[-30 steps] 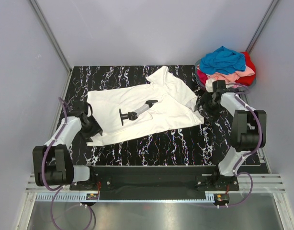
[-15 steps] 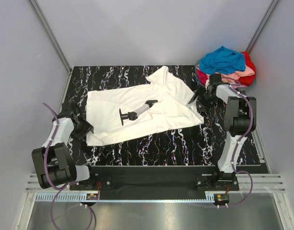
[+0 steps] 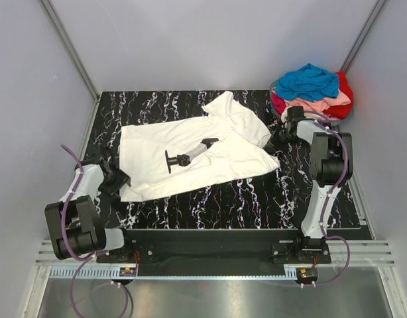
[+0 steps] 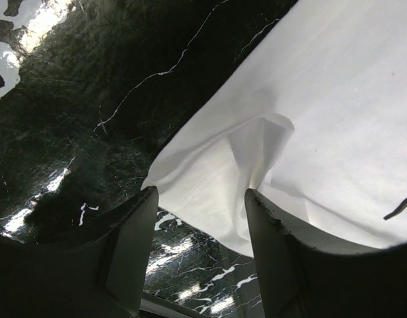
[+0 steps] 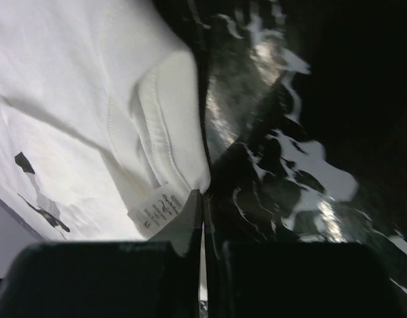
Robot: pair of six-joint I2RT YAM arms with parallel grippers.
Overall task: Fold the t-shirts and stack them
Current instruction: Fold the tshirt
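lying within the spread left gripper [image 4: 201, 199], white t-shirt [image 4: 336, 99] corner

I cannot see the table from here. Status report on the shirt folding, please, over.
Left gripper open at corner of white t-shirt. Right gripper shut on its right edge. Black and grey design printed on the shirt.

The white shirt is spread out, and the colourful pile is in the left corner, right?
No, the colourful pile sits in the far right corner, as the top view shows. The white shirt is spread out.
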